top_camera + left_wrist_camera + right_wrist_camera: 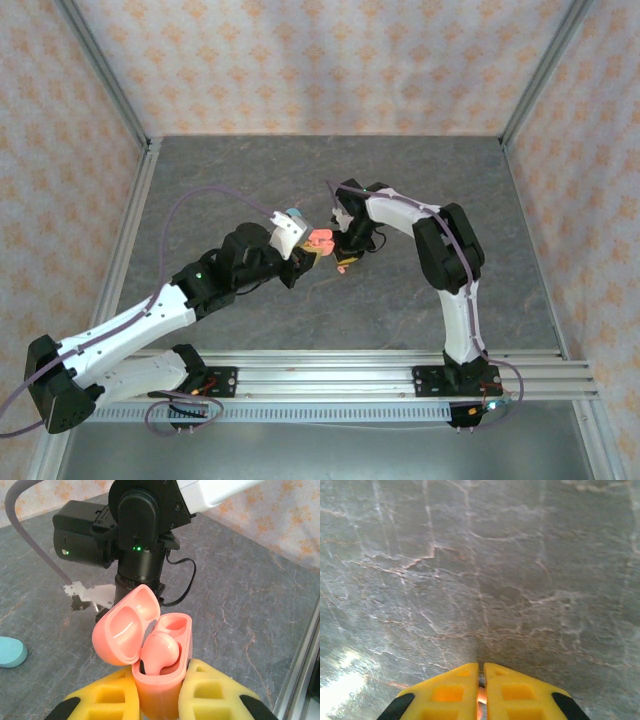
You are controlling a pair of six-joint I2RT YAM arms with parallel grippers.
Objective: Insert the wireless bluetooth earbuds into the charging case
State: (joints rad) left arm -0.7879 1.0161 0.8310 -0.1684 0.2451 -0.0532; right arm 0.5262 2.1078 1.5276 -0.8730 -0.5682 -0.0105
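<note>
Near the middle of the grey, stone-veined surface the two arms reach in towards each other, their hands close together above it.

The left hand has its yellow pads closed on the lower body of a salmon-pink charging case, one pad on each side, holding it upright and clear of the surface. The case's lid is hinged open and leans to the left in the left wrist view, its hollow inside facing the camera. One salmon-pink earbud sits in the nearer well of the case, its rounded top rising above the rim. The farther well shows bare. Just behind the case stands the black wrist of the right arm, with a green light lit on it.

The right hand points down at the surface. Its pads are pressed almost together, and a small salmon-pink piece is pinched in the narrow slit between them; too little of it shows to tell its shape.

A light blue oval lies flat on the surface, off to the left of the case and well apart from it.
</note>
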